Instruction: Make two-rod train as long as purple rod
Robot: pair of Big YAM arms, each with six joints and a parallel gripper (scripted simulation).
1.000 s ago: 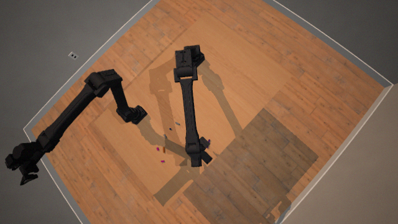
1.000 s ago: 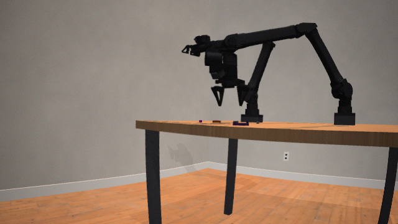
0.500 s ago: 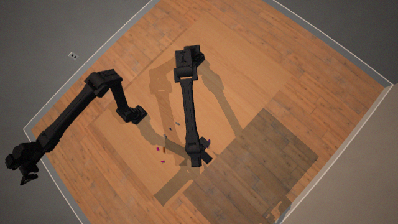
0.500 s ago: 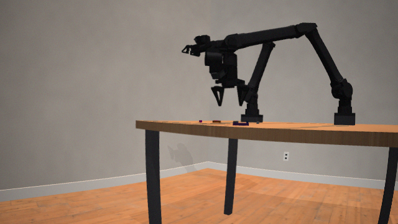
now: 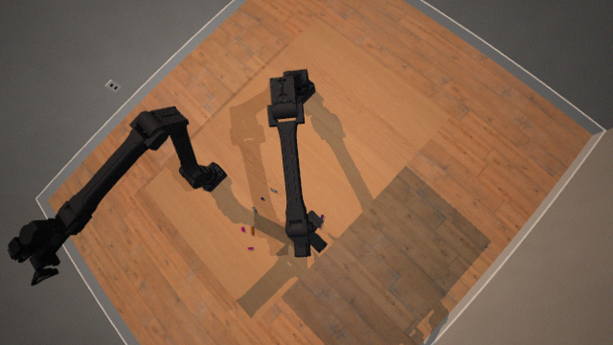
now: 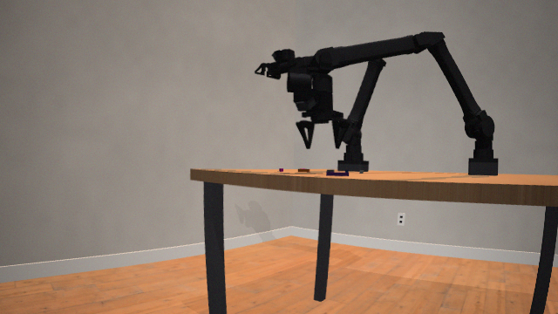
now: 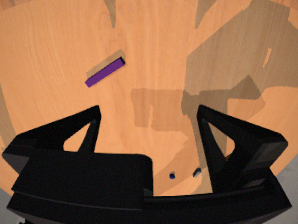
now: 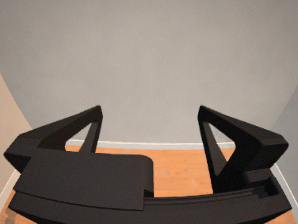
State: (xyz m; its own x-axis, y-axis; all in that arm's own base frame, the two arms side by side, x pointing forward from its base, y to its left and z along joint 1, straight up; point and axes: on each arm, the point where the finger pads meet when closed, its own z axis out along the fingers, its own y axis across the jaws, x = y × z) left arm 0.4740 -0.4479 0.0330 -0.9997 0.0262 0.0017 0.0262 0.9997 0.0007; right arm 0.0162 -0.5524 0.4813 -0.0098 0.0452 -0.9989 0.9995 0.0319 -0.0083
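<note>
The purple rod (image 7: 105, 72) lies flat on the table, ahead and to the left of my left gripper (image 7: 149, 110), which is open, empty and well above the table. The rod also shows in the overhead view (image 5: 322, 218) beside the left gripper (image 5: 308, 245), and in the side view (image 6: 336, 173). An orange rod (image 5: 252, 231), two magenta rods (image 5: 242, 230) (image 5: 250, 248), a grey rod (image 5: 273, 190) and a blue rod (image 5: 262, 198) lie scattered apart on the table. My right gripper (image 8: 150, 110) (image 5: 40, 277) is open and empty, held high beyond the table's edge and facing the wall.
Two small dark pieces (image 7: 184, 175) show on the table between the left fingers. The left arm's long link (image 5: 292, 168) stretches over the table's middle. The table's near edge (image 6: 349, 185) is close to the rods.
</note>
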